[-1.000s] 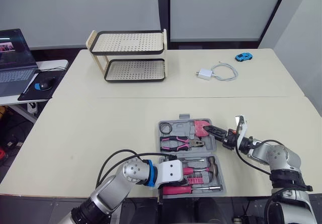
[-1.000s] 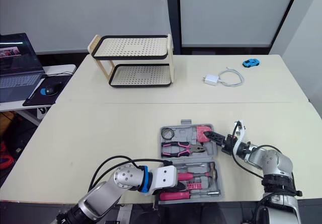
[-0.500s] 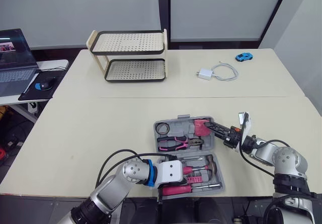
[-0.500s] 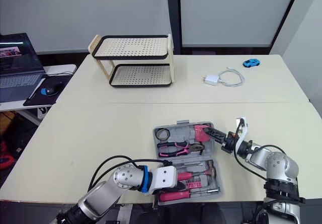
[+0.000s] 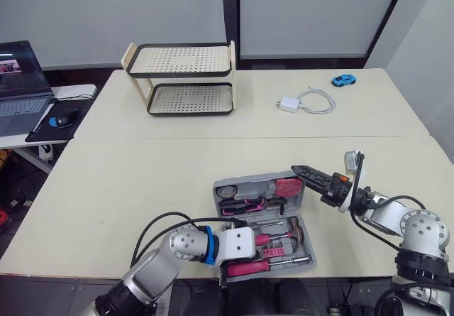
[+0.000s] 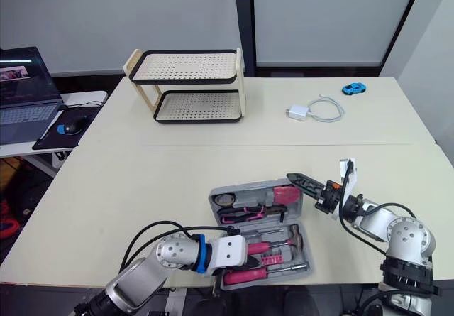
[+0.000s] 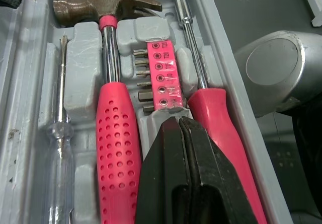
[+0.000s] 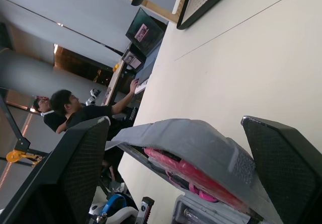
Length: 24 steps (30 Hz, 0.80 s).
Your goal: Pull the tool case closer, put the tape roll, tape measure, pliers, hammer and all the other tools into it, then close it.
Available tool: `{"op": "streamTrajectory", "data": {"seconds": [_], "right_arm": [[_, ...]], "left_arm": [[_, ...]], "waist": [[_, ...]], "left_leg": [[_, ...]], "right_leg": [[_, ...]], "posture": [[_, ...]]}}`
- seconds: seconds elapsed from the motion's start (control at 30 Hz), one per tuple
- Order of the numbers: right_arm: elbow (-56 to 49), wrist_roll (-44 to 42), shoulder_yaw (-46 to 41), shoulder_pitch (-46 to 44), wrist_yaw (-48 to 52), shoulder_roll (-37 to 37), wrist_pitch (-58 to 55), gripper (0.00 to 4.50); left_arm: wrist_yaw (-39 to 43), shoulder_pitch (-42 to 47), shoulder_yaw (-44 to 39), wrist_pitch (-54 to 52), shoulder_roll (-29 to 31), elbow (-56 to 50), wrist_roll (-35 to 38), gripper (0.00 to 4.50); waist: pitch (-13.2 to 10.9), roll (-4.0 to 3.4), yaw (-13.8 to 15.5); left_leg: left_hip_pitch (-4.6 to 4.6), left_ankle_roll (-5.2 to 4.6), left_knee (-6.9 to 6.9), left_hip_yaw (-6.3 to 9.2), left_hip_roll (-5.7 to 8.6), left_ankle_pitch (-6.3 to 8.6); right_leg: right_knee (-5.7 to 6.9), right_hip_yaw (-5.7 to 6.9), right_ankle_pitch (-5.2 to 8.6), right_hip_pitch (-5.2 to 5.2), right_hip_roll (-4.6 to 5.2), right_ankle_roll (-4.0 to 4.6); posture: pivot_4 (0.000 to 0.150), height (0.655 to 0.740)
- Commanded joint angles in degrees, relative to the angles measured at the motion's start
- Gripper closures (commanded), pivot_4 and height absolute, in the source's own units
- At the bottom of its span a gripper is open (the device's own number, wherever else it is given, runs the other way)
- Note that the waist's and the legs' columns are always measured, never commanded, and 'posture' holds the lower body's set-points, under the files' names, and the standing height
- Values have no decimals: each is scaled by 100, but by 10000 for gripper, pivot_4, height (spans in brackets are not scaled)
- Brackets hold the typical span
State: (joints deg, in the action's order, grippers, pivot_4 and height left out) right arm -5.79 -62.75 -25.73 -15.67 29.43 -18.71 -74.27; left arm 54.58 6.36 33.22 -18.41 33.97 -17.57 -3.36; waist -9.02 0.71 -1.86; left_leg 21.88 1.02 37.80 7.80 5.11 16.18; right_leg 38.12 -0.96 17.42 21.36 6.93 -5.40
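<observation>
Two grippers were at the tool case (image 5: 309, 245), which lay open on the table (image 5: 142, 181).

Far off to the left gripper's outer side, on a side desk: laptop (image 5: 20, 82), mouse (image 5: 64, 120). A person (image 8: 65, 105) sat at that desk, seen in the right wrist view.

Well beyond the left gripper: two-tier rack (image 5: 186, 80).

Left gripper (image 7: 178, 121): fingers pressed together, nothing between them, held low over the near half of the case.
- Just ahead of its tips: bit holder (image 7: 163, 73).
- Close along one side of the fingers: hammer (image 7: 111, 123), pink handle nearest, head at the far end of its slot.
- Past the hammer: clear-handled screwdriver (image 7: 60, 148).
- Close along the other side: pink-handled screwdriver (image 7: 214, 113).
- All four sat in their moulded slots.

Between the two grippers: lid (image 5: 250, 182), half raised and tilted. Seated in the lid:
- tape roll (image 5: 227, 190), at the end farthest from the right gripper;
- pliers (image 5: 245, 204), lower in the lid;
- tape measure (image 5: 287, 187), just beside the right gripper's tips.

Right gripper (image 5: 298, 170): at the lid's right corner, fingers (image 8: 65, 173) spread wide. The lid's grey edge lay in the gap between them, unclamped. Whether either finger touched it could not be told.

Well beyond the right gripper: white charger with cable (image 5: 289, 104). Farther out, blue toy car (image 5: 343, 80).
</observation>
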Motion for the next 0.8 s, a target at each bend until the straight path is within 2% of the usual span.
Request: {"op": "streamTrajectory", "data": {"seconds": [0.03,0.13,0.33,0.47,0.53,0.63,0.73,0.8], "right_arm": [[-422,-547,-67,46,-93,-51,-100,0],[-548,-853,-73,110,-233,-121,-172,0],[-937,-1596,-8,451,-563,-340,-321,0],[-1515,-2506,9,1018,-873,-868,-364,0],[-1776,-2918,68,1321,-984,-1211,-296,0],[-2386,-3323,28,1830,-1023,-1922,-156,0],[-3018,-2689,-30,2102,-617,-2708,-36,0],[-3652,-804,260,2575,180,-3886,688,0]], "left_arm": [[60,-329,-393,-210,290,-539,280,44848],[140,-688,-869,-52,679,-1066,542,44848],[525,-1869,-2019,602,1848,-1339,955,44848],[928,-2912,-3534,343,2610,-1305,1424,44848],[954,-3152,-3958,336,2728,-1122,1442,44848],[860,-3060,-4233,599,2712,-484,1314,44848],[704,-2699,-4239,659,2550,-201,1347,44848],[585,-2400,-4153,635,2432,-207,1349,44848]], "waist": [[-2,-3,-1],[-9,-11,4],[-14,-18,17],[-27,-23,39],[-35,-35,82],[-40,-42,143],[-42,-38,170],[-47,-43,176]], "left_leg": [[1,0,-1,0,0,0],[7,-1,-2,-1,0,0],[9,-1,-7,-1,-2,1],[14,-7,-11,0,0,5],[17,-12,-11,0,2,7],[14,-19,-11,-5,5,11],[15,-19,-11,-7,1,11],[16,-19,-8,-5,1,12]], "right_leg": [[0,0,0,1,0,0],[-2,-2,0,6,1,0],[-9,-1,1,7,2,1],[-17,2,1,9,7,1],[-19,4,1,9,8,1],[-23,9,2,6,13,-1],[-21,12,2,3,11,-1],[-23,18,2,4,11,-2]], "posture": [[1500,7400],[1500,7400],[1500,7400],[1500,7400],[1500,7400],[1500,7400],[1500,7400],[1500,7400]]}}
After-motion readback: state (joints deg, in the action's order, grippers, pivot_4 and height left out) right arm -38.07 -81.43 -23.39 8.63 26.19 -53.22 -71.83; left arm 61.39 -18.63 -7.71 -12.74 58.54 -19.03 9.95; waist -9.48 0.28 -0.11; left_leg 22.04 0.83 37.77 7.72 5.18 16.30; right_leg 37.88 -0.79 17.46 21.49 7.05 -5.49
